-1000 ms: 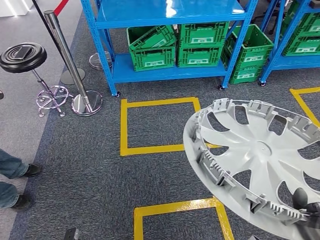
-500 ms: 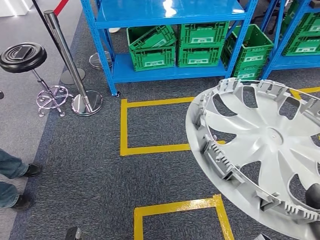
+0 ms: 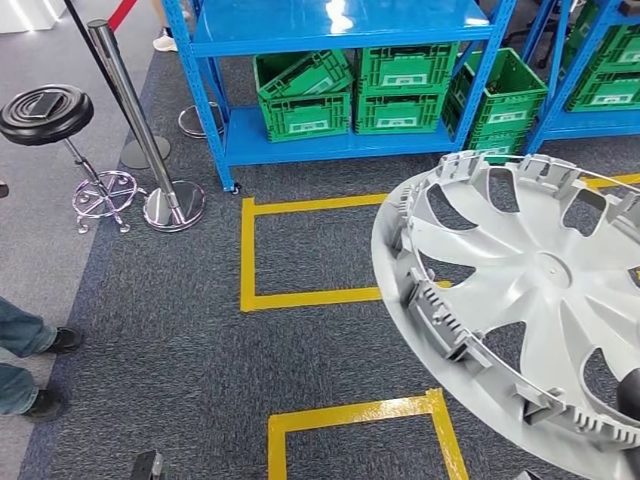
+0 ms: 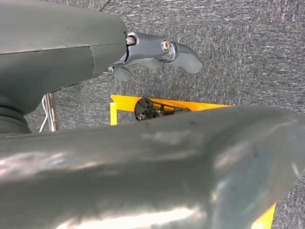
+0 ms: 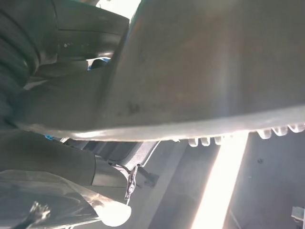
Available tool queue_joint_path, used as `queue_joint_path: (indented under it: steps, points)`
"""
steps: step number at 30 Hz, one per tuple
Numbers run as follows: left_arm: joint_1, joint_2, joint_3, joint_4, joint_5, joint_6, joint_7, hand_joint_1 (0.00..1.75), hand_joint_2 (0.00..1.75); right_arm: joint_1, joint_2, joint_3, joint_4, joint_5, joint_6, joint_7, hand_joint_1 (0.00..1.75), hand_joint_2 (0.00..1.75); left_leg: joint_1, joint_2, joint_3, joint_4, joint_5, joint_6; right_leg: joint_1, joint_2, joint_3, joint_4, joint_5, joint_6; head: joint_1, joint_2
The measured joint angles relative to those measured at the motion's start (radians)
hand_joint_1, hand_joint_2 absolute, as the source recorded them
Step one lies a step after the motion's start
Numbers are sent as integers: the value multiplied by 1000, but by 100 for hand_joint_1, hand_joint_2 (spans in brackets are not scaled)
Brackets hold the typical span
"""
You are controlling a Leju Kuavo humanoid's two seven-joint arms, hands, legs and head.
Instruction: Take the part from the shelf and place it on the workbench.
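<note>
- Where the head view looks down on grey carpet (image 3: 173, 340) taped with yellow squares (image 3: 317, 250), the silver wheel cover (image 3: 528, 300) hangs tilted at the right, the right hand (image 3: 630, 395) gripping its lower rim, in front of a blue shelf (image 3: 340, 60) with green crates (image 3: 392, 85).
- Left wrist view: the left hand (image 4: 158, 50) holds nothing, fingers stretched over carpet.
- Right wrist view: the wheel cover's toothed rim lies against the right hand.

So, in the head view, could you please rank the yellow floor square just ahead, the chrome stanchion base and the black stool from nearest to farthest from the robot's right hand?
Measured from the right hand, which holds the hubcap at the lower right:
1. Yellow floor square, centre, just left of the hubcap.
2. Chrome stanchion base, farther left.
3. Black stool, far upper left.
</note>
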Motion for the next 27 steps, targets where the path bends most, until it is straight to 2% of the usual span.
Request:
queue_joint_path:
  steps: [3,6,7,9,10,11,12,13,14,15,16,17,18,19,21,22,23,25,26,27]
  points:
    - [0,1,1,0,0,-5,0,0,0,0,0,0,0,0,0,0,175,175,-2,0,-1,1,-1,2,-2,-1,0,-3,2,3,0,0]
    - [1,1,6,-3,1,-11,0,0,0,0,0,0,-4,1,0,0,175,175,1,0,13,-29,11,20,-4,0,-2,-4,-2,13,0,0]
    - [0,0,7,-5,2,-12,0,0,0,-1,0,0,-6,1,0,0,175,175,6,0,20,-46,19,25,-3,1,-13,18,-18,14,2,0]
    - [0,-1,9,-7,3,-14,0,0,0,-1,0,1,-8,1,0,0,175,175,12,1,27,-62,26,28,-5,3,-64,120,-74,19,7,0]
    - [0,-1,10,-8,3,-14,1,0,0,-1,-1,1,-8,1,0,0,175,175,15,1,27,-61,26,27,-8,4,-96,181,-99,23,9,0]
    - [1,-1,10,-8,3,-14,1,0,0,-1,-1,1,-7,2,0,0,175,175,17,1,26,-59,24,24,-13,3,-119,225,-109,29,10,0]
    - [2,-2,10,-8,3,-14,1,0,0,-1,-1,1,-7,3,0,0,175,175,21,1,26,-55,20,18,-19,3,-126,236,-100,37,10,0]
    - [3,-2,10,-8,3,-13,2,0,0,0,-1,1,-7,4,0,0,175,175,27,0,25,-48,14,10,-25,2,-115,210,-75,45,10,0]
    - [3,-3,11,-8,3,-13,3,0,0,0,-1,1,-7,5,0,0,175,175,34,-1,24,-36,6,0,-32,1,-89,155,-40,55,10,0]
    - [3,-1,11,-8,3,-13,3,0,0,-1,-1,1,-7,5,0,0,175,175,39,-2,21,-23,-3,-12,-36,2,-63,101,-20,64,12,0]
    - [3,1,12,-8,3,-12,3,0,0,-1,-1,2,-7,5,0,0,175,175,42,-3,16,-6,-15,-23,-38,6,-39,59,-10,63,15,0]
    - [2,3,13,-8,3,-12,3,0,0,-1,-2,2,-7,5,0,0,175,175,42,-3,12,8,-24,-33,-39,9,-27,39,-12,57,15,0]
    - [2,5,14,-8,3,-12,4,0,0,-1,-2,2,-7,5,0,0,175,175,40,-4,8,16,-29,-39,-36,13,-24,40,-23,46,15,0]
    - [1,3,14,-9,2,-12,4,0,0,0,-3,1,-8,6,0,0,175,175,40,-4,7,21,-32,-42,-36,14,-23,42,-25,32,13,0]
    - [1,2,14,-9,2,-12,6,0,0,1,-3,1,-8,8,0,0,175,175,43,-4,7,30,-39,-47,-35,14,-20,48,-30,18,9,0]
    - [0,2,15,-9,2,-12,6,0,0,1,-3,1,-8,8,0,0,175,175,44,-4,-4,56,-53,-49,-34,14,-16,48,-33,12,7,0]
    - [-1,2,15,-9,1,-12,6,0,0,1,-3,1,-8,9,0,0,175,175,45,-4,-27,104,-74,-51,-33,13,-11,47,-36,7,4,0]
    - [-1,1,16,-9,1,-12,6,0,0,1,-3,1,-8,9,0,0,175,175,43,-4,-105,243,-119,-48,-28,13,0,47,-47,-1,0,0]
    - [1,1,16,-9,1,-12,6,0,0,1,-3,1,-8,9,0,0,175,175,42,-4,-142,297,-127,-44,-24,13,6,47,-53,-5,0,0]
    - [3,0,16,-9,0,-12,6,0,0,1,-3,1,-8,10,0,0,175,175,38,-4,-165,321,-117,-37,-20,14,14,47,-60,-8,-1,0]
